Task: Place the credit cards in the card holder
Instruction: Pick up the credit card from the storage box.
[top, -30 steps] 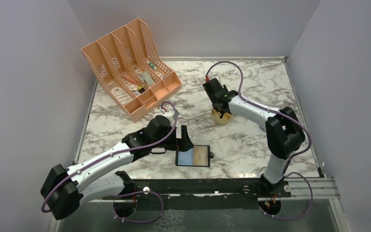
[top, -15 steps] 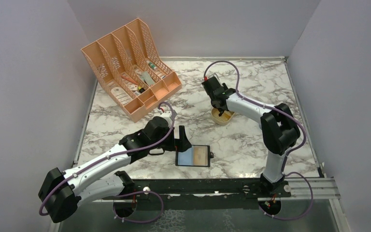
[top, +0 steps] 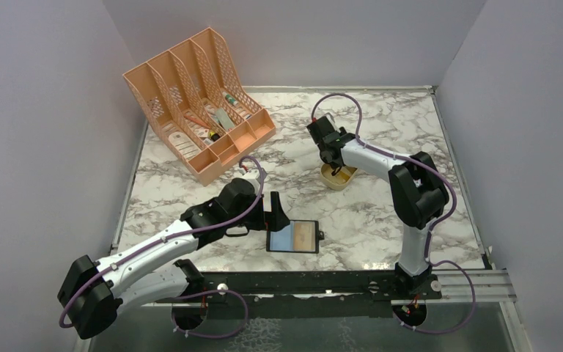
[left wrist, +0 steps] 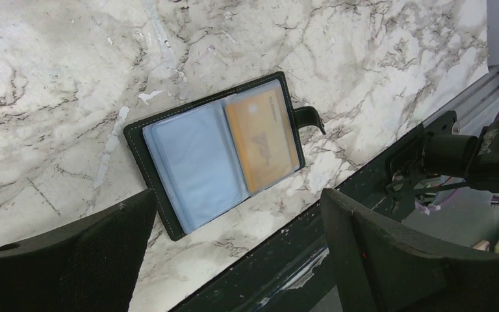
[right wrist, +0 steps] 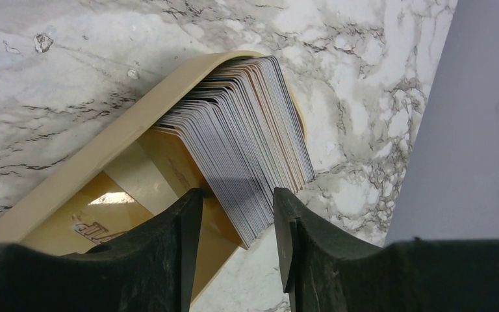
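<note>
Since a second ago the right arm's elbow has swung in a little toward the middle of the counter (top: 370, 220), and the left arm has hardly moved

Right tool (right wrist: 237, 195) hangs directly over the gold tin (right wrist: 97, 156), which sits right of the counter's centre. A thick stack of credit cards (right wrist: 247, 123) stands on edge inside the tin, leaning and fanned. The lower end of the stack sits between the half-parted jaws. Whether the jaws already pinch any card cannot be told from the wrist view

Card holder (left wrist: 217, 153) lies open and flat near the middle of the near edge, well apart from the tin. Its long side runs along that edge and its snap tab points to the right. One tan-orange card (left wrist: 262, 140) shows in its right-hand pocket. The left-hand pocket looks blue-grey

Left tool (top: 276, 213) hovers just beside the holder's left end, jaws spread wide and holding nothing

Judged from this, the right arm is the one placed to lift a card, and it would then have to carry it toward the near edge, where the left arm is closer to the holder
</note>
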